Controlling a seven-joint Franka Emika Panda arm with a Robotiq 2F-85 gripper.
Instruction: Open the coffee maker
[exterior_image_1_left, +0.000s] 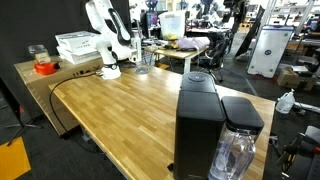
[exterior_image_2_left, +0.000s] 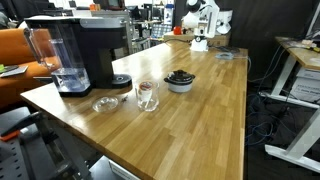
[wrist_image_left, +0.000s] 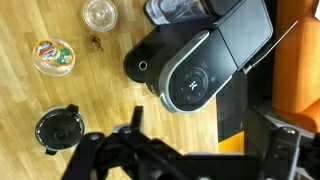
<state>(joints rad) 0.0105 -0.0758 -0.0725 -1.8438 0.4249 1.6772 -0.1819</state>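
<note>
The coffee maker (exterior_image_1_left: 197, 125) is a tall matte-black box near one end of the wooden table, with its rounded lid down. A clear water tank (exterior_image_1_left: 238, 140) is attached to its side. It shows in both exterior views (exterior_image_2_left: 88, 50). In the wrist view I look down on its lid (wrist_image_left: 200, 75) and drip tray (wrist_image_left: 140, 65). My gripper (wrist_image_left: 200, 135) shows there, as dark blurred fingers spread wide and empty, high above the table and short of the lid. It touches nothing.
A glass with colourful contents (exterior_image_2_left: 146, 95), a dark bowl (exterior_image_2_left: 180, 80) and a clear dish (exterior_image_2_left: 105, 103) stand beside the machine. A white robot arm (exterior_image_1_left: 105, 40), stacked white trays (exterior_image_1_left: 78, 47) and a red item (exterior_image_1_left: 43, 66) are at the far end.
</note>
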